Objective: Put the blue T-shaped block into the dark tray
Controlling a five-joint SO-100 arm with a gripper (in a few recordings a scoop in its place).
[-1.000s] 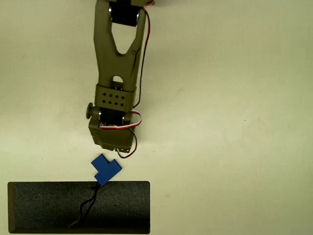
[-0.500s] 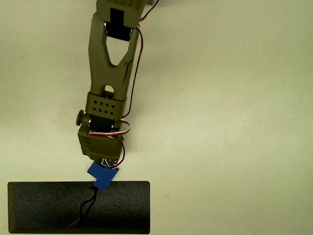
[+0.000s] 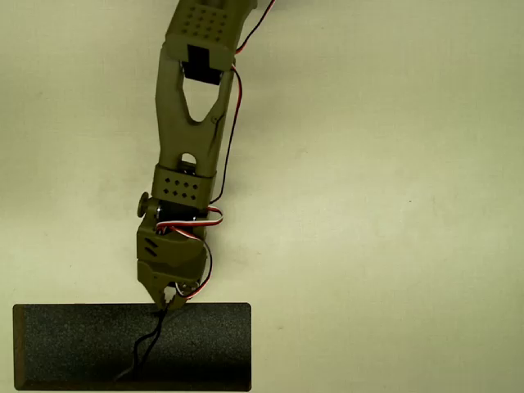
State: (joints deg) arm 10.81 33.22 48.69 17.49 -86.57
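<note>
In the overhead view the olive arm reaches down the picture, and its gripper hangs right at the top rim of the dark tray. The tray is a wide black rectangle with a grainy inside, lying at the lower left. A thin black wire-like mark runs down from the gripper tips across the tray floor. The blue T-shaped block is hidden; the gripper head covers the spot by the rim where it lay. The fingertips look close together, but how far apart the jaws stand is not clear from above.
The pale table surface spreads to the right of and above the tray. Red and white cables loop beside the wrist. The tray's bottom edge lies near the picture's lower border.
The arm has stretched down toward the tray. The blue block, plainly seen by the rim a second ago, was half covered and is now fully hidden under the gripper.
</note>
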